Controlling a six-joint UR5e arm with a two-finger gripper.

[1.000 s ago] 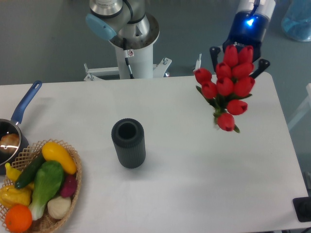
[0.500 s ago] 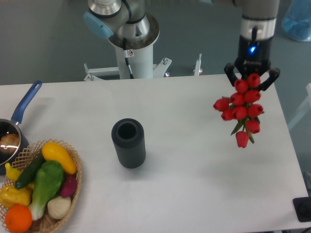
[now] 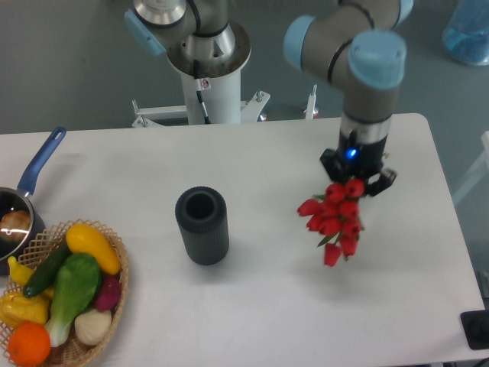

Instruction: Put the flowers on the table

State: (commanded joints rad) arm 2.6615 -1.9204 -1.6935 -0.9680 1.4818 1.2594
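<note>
The large white rectangular desk (image 3: 252, 306) with rounded corners lies under everything, with a wide bare stretch toward its right edge. At its near left corner sits a wicker basket of coloured vegetables and fruit (image 3: 65, 294), beyond it at the left edge a blue-handled saucepan (image 3: 23, 202), and near the middle a dark ribbed cylinder (image 3: 202, 226) stands upright, open at the top.

I am in the carrying step: my tool (image 3: 357, 177) is pinching the stems of the bunch of red tulips with green leaves (image 3: 334, 220), which hangs heads-down over the right half of the desk, right of the cylinder. I judge the blooms near the surface but cannot tell whether they touch it.

Next I should lower, tip the bunch onto its side on the bare patch, then let go.
</note>
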